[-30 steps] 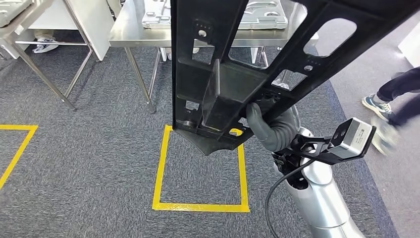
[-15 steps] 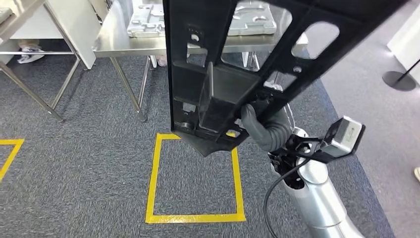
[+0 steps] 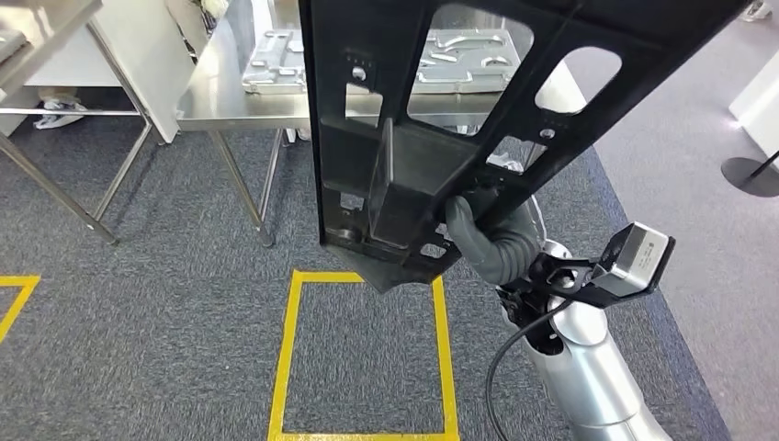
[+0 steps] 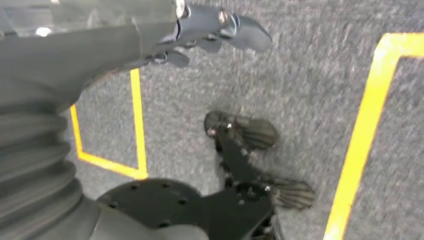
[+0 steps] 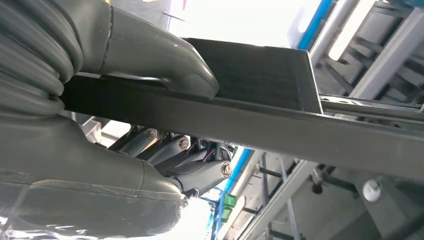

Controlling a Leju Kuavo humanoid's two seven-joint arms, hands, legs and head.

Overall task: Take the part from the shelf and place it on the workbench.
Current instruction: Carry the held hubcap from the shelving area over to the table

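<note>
My right hand is clamped on the black part, thumb over its top face and fingers curled under the flat bar, and I carry it tilted high in front of me, its lower corner hanging above the yellow floor square. Over the last second the whole scene has slid: the steel workbench has swung more squarely ahead and looms larger, so it is my body that has walked and turned toward it, not the things that moved; the part sits in my grip exactly as it did. My left hand hangs by my side over the carpet, fingers loosely apart and holding nothing. I judge the carry is well along, with the approach and set-down left.
</note>
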